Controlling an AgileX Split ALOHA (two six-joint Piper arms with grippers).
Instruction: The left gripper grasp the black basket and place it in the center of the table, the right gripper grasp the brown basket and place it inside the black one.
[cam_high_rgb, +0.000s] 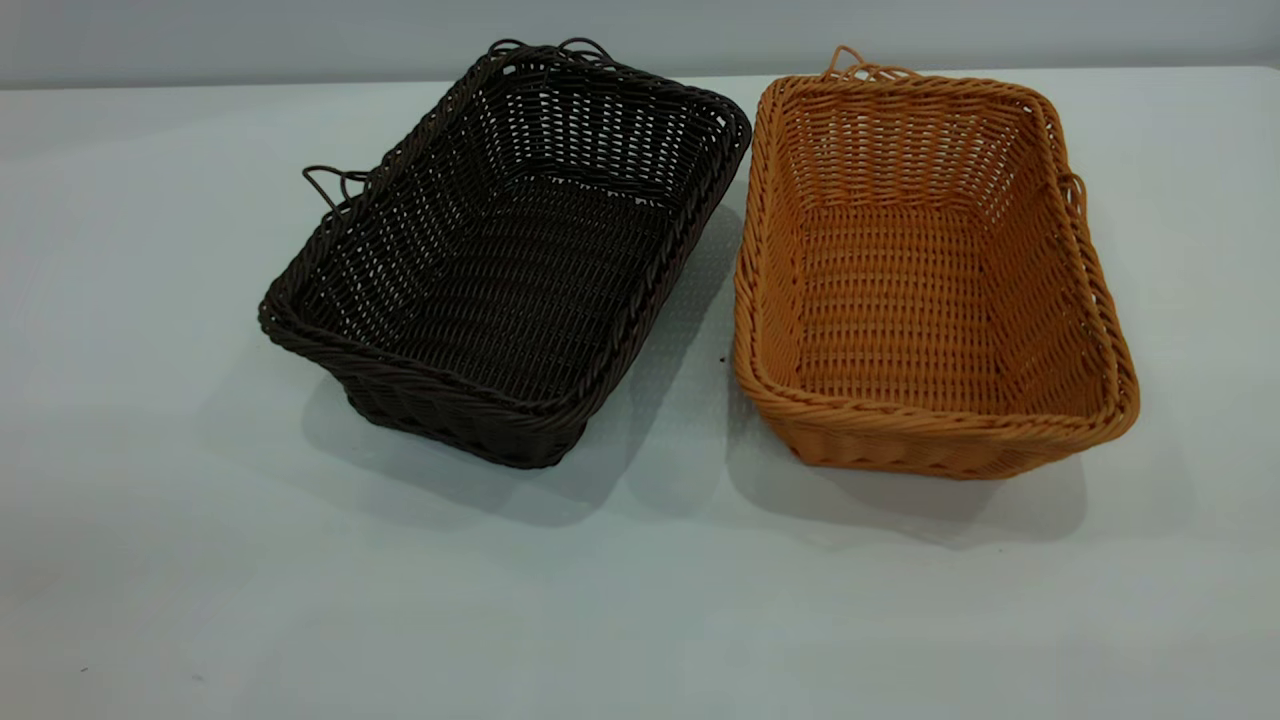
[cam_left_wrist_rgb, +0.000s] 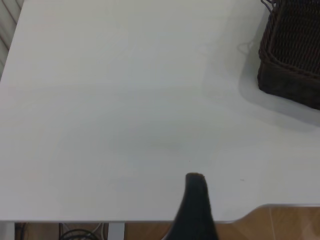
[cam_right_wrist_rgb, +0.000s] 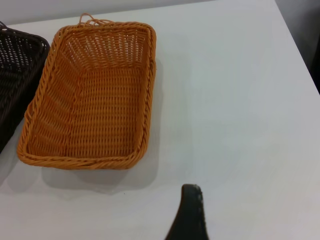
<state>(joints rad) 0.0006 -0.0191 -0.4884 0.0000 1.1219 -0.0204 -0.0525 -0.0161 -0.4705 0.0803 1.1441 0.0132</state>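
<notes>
With both pincers open, the black basket (cam_high_rgb: 505, 255) is pictured on the worktop (cam_high_rgb: 150, 520) just left of the brown basket (cam_high_rgb: 925, 265), untouched; its braided rim is best gripped squarely before shifting centreward.

Left gripper (cam_left_wrist_rgb: 196, 210) & right gripper (cam_right_wrist_rgb: 189, 214): each just one black, blurred, round-tipped finger.
</notes>
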